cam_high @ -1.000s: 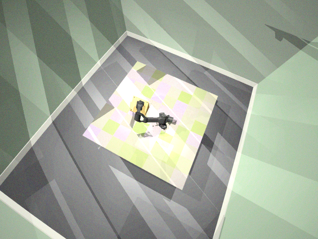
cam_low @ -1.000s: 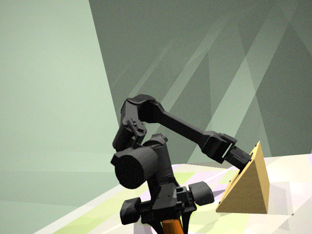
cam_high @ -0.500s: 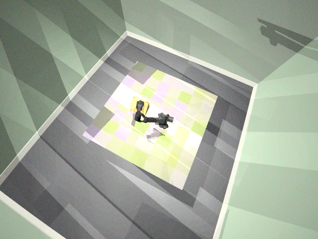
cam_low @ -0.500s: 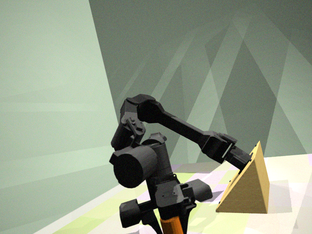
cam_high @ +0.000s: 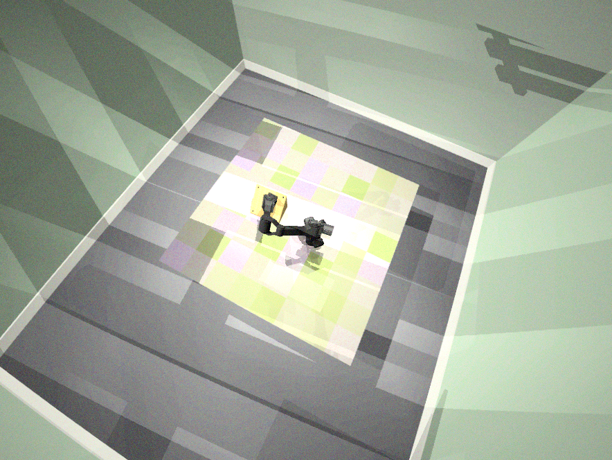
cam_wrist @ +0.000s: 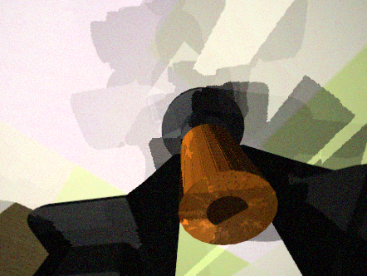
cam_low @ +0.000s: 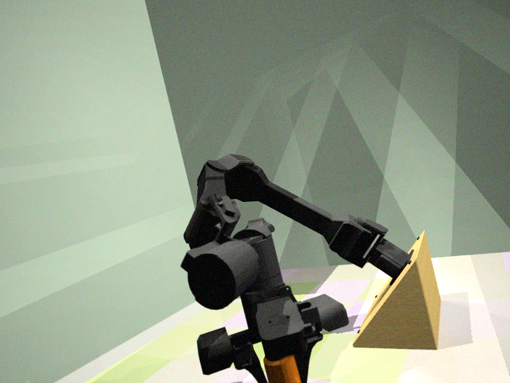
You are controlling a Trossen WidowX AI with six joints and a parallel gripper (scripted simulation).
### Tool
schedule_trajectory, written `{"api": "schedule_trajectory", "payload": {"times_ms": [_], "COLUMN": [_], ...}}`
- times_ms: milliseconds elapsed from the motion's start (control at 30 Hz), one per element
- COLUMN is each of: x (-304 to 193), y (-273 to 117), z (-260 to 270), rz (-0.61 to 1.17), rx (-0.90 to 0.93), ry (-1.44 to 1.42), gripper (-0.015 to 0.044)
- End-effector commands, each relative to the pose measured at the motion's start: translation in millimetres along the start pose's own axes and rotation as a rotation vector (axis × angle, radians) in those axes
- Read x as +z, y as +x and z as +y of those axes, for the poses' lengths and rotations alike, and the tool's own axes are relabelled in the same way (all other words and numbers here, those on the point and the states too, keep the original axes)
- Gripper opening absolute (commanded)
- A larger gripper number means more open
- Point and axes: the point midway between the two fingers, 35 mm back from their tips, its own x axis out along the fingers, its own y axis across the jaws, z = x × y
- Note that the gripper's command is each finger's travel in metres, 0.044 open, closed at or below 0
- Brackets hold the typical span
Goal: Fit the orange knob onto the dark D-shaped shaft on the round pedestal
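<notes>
The orange knob stands between the fingers of my gripper, which is shut on it. In the wrist view its near end face shows a dark D-shaped hole with the flat side toward the lower right. The round dark pedestal lies beyond the knob's far end, and the knob overlaps it in that view. The D-shaped shaft cannot be made out; the knob and dark shadows cover the pedestal's middle. Whether the knob touches the shaft or pedestal cannot be told. In the top view the arm hides knob and pedestal.
A wooden wedge carries the arm's base on its sloping face. It stands on the patchwork table top. Shadows of the arm fall around the pedestal. Green walls surround the grey floor.
</notes>
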Motion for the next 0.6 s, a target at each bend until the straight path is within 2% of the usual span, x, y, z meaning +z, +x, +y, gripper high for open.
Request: {"api": "schedule_trajectory", "payload": {"times_ms": [0,300,567], "x": [0.6,0.7,2.7], "y": [0.2,-4.3,-5.3], "z": [-0.3,-2.5,-3.7], "rz": [-0.003,-0.003,-0.003], "rx": [-0.003,-0.003,-0.003], "ry": [-0.004,-0.012,-0.213], "gripper": [0.0000,0.0000,0.0000]}}
